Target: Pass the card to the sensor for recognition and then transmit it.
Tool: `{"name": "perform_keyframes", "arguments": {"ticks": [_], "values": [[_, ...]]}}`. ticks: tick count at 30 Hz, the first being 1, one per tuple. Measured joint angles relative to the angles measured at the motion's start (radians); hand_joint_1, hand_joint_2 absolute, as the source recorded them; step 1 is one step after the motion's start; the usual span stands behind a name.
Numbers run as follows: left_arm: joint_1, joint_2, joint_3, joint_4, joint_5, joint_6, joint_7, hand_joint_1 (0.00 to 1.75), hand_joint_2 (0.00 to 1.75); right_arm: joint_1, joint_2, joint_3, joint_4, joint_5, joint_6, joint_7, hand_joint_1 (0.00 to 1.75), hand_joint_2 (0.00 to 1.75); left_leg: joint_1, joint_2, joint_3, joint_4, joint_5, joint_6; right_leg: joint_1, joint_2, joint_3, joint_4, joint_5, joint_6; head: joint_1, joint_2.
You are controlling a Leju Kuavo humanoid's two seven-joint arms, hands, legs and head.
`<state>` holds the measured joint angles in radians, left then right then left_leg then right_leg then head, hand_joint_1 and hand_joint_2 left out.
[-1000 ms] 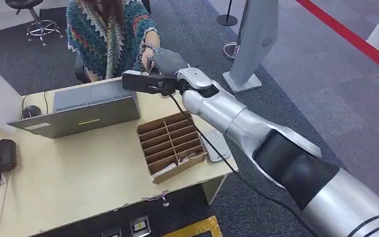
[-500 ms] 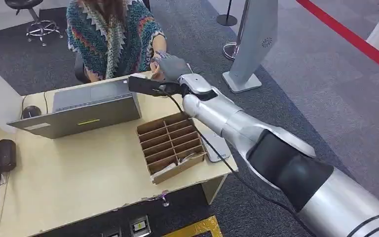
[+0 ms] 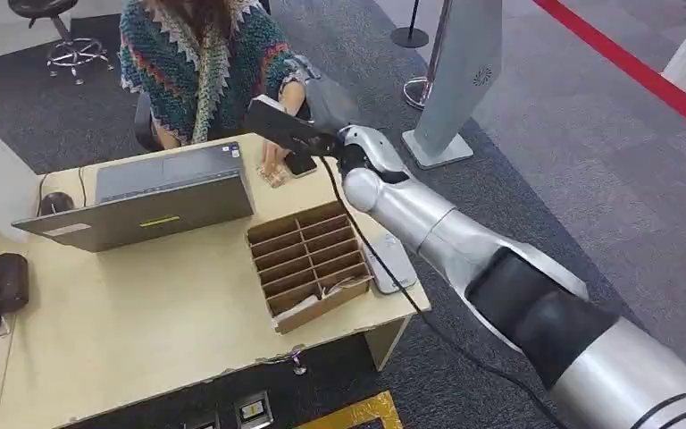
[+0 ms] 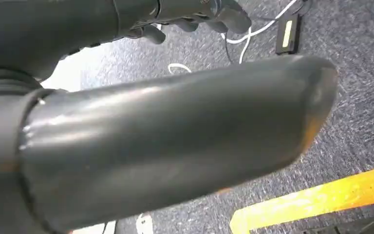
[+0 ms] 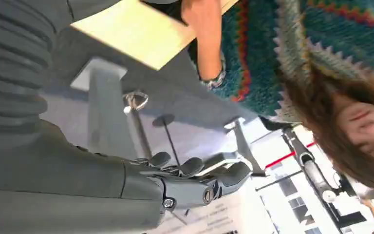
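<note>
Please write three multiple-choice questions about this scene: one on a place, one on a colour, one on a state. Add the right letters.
1. Where does the cardboard box stand? A on the floor; B on the table, right of the laptop; C on the laptop.
2. What colour is the floor line? A yellow; B blue; C white.
3. The right arm is: A hanging down; B resting on the box; C stretched over the table toward the person.
Answers: B, it sits beside the laptop; A, the stripe is yellow; C, it reaches the person.
</note>
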<state>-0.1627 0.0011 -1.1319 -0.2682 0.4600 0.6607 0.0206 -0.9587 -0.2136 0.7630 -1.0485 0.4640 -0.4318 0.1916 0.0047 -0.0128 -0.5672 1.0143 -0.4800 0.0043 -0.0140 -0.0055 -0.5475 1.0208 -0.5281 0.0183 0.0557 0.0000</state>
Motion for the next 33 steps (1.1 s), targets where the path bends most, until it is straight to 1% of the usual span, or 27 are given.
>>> {"name": "perform_keyframes", "arguments": {"ticks": [3,8,10,14,19,22,26,27,28,29,30,31,33], "values": [[0.013,0.001,0.01,0.001,0.013,0.006,-0.019,0.0,0.0,0.101,-0.04,-0.047,-0.155,-0.076,0.014,-0.036,0.0,1.75,0.0,0.0,0.0,0.0,0.0,0.0,0.0,0.0,0.0,0.0,0.0,0.0,0.0,0.0],[0.024,0.002,0.021,0.002,0.025,0.006,-0.043,0.0,0.0,0.275,-0.108,-0.134,-0.399,-0.19,0.105,-0.119,0.0,1.75,0.0,0.0,0.0,0.0,0.0,0.0,0.0,0.0,0.0,-0.001,0.0,0.0,0.0,0.0],[0.03,0.002,0.029,0.002,0.031,0.006,-0.048,0.0,0.0,0.346,-0.132,-0.171,-0.481,-0.211,0.139,-0.139,0.0,1.75,0.0,0.0,0.0,0.0,0.0,0.0,0.0,0.0,0.0,-0.001,0.0,0.0,0.0,0.0],[0.039,0.002,0.037,0.002,0.043,0.009,-0.059,0.0,0.0,0.453,-0.177,-0.223,-0.598,-0.201,0.182,-0.148,0.0,1.75,0.0,0.001,0.0,0.0,-0.001,-0.001,0.0,0.001,0.0,-0.001,0.0,0.0,0.0,0.0],[0.047,0.003,0.052,0.002,0.055,0.015,-0.071,0.0,0.0,0.556,-0.219,-0.27,-0.683,-0.162,0.21,-0.144,0.0,1.75,0.0,0.001,0.0,0.0,-0.001,-0.001,0.0,0.001,0.0,-0.001,0.0,0.0,0.0,0.0],[0.049,0.003,0.059,0.002,0.061,0.02,-0.076,0.0,0.0,0.615,-0.24,-0.299,-0.723,-0.123,0.25,-0.113,0.0,1.75,0.0,0.001,0.0,0.0,-0.001,-0.001,0.0,0.0,0.0,-0.001,0.0,0.0,0.0,0.0],[0.049,0.004,0.06,0.002,0.061,0.019,-0.076,0.0,0.0,0.699,-0.261,-0.32,-0.758,-0.033,0.297,-0.044,0.0,1.75,0.0,0.001,0.0,0.0,-0.001,-0.001,0.0,0.0,0.0,-0.001,0.0,0.0,0.0,0.0],[0.048,0.004,0.06,0.002,0.061,0.019,-0.076,0.0,0.0,0.713,-0.27,-0.321,-0.767,0.072,0.339,0.019,0.0,1.75,0.0,0.003,0.0,0.0,-0.002,-0.002,0.0,0.001,0.0,-0.001,0.0,0.0,0.0,0.0],[0.047,0.004,0.06,0.002,0.061,0.019,-0.076,0.0,0.0,0.716,-0.271,-0.321,-0.767,0.091,0.347,0.03,0.0,1.75,0.0,0.003,0.0,0.0,-0.002,-0.002,0.0,0.001,0.0,-0.001,0.0,0.0,0.0,0.0],[0.046,0.004,0.06,0.002,0.061,0.018,-0.074,0.0,0.0,0.727,-0.281,-0.316,-0.769,0.192,0.39,0.09,0.0,1.75,0.0,0.003,0.0,0.0,-0.002,-0.002,0.0,0.001,0.0,-0.001,0.0,0.0,0.0,0.0],[0.046,0.004,0.06,0.002,0.061,0.018,-0.072,0.0,0.0,0.742,-0.288,-0.312,-0.769,0.265,0.421,0.133,0.0,1.75,0.0,0.002,0.0,0.0,-0.002,-0.001,0.0,0.001,0.0,-0.001,0.0,0.0,0.0,0.0],[0.046,0.004,0.06,0.002,0.061,0.017,-0.071,0.0,0.0,0.752,-0.293,-0.308,-0.769,0.298,0.436,0.146,0.0,1.75,0.0,0.002,0.0,-0.001,-0.002,-0.001,0.0,0.001,0.0,-0.001,0.0,0.0,0.0,0.0],[0.046,0.004,0.06,0.002,0.061,0.017,-0.069,0.0,0.0,0.758,-0.293,-0.298,-0.769,0.319,0.454,0.155,0.0,1.75,0.0,0.003,0.0,-0.001,-0.002,-0.002,0.0,0.001,0.0,-0.001,0.0,0.0,0.0,0.0]]}}
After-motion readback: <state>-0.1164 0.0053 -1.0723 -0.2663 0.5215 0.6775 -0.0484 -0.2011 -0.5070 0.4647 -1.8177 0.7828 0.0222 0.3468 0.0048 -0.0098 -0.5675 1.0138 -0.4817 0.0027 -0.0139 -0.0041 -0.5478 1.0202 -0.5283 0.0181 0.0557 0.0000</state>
